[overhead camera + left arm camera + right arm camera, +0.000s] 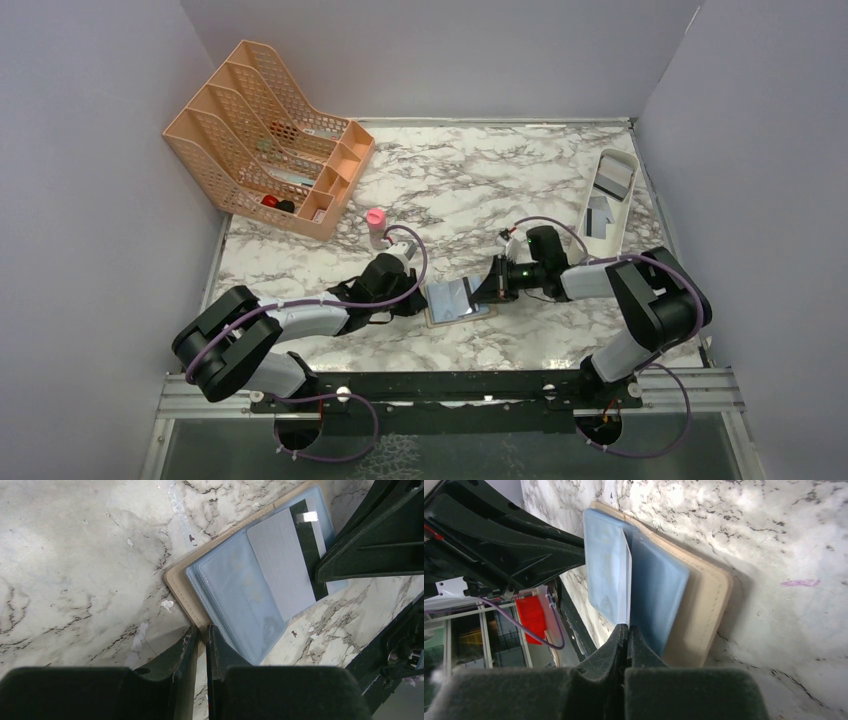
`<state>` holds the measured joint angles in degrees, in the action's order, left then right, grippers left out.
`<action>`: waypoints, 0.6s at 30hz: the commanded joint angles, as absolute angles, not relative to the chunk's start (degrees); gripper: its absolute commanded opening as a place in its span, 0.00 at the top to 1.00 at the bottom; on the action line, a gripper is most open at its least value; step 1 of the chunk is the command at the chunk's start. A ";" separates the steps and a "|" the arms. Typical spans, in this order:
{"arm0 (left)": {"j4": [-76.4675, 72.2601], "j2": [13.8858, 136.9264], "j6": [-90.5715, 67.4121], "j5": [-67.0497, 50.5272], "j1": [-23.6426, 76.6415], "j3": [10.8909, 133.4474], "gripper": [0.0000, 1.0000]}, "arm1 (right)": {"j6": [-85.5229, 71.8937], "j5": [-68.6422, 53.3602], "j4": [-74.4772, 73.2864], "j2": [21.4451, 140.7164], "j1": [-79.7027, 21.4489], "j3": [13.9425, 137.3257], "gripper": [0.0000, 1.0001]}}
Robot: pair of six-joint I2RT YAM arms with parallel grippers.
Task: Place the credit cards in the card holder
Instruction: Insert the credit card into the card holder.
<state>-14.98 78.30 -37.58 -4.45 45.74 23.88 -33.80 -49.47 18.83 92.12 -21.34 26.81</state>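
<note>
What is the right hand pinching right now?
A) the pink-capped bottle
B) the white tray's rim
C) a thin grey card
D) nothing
C: the right hand is shut on a thin grey card that stands edge-on over the open card holder.

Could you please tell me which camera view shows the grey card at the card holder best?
The left wrist view: the grey card shows flat-on against the open card holder. The right wrist view shows it only edge-on; the top view shows it tiny, barely distinguishable.
</note>
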 commanded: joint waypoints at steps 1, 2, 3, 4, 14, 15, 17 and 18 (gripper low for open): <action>-14.05 78.83 -37.49 -3.80 45.52 23.67 0.84 | -33.49 -51.24 19.20 93.71 -22.80 27.56 0.99; -13.85 78.83 -37.45 -3.78 45.53 23.72 0.84 | -33.62 -51.52 19.43 93.87 -22.89 27.59 0.99; -13.73 78.77 -37.37 -3.74 45.53 23.73 0.84 | -33.99 -51.77 19.87 94.01 -22.91 27.50 0.99; -13.71 78.75 -37.35 -3.70 45.53 23.66 0.84 | -34.34 -52.03 20.41 94.04 -23.03 27.43 0.99; -13.60 78.36 -37.44 -3.45 45.48 23.59 0.84 | -37.16 -50.35 21.88 92.23 -23.29 25.71 0.99; -13.59 78.14 -37.39 -3.43 45.52 23.55 0.84 | -36.85 -48.44 20.65 91.08 -23.29 25.46 0.99; -13.75 77.93 -37.44 -3.45 45.53 23.35 0.84 | -36.76 -45.69 20.06 89.00 -23.29 24.69 0.99; -13.84 77.88 -37.44 -3.43 45.51 23.21 0.84 | -37.17 -45.57 20.69 88.91 -23.25 24.30 0.99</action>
<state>-14.94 78.28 -37.58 -4.45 45.74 23.88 -36.60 -49.80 20.93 91.79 -22.85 26.04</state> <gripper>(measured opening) 0.160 0.017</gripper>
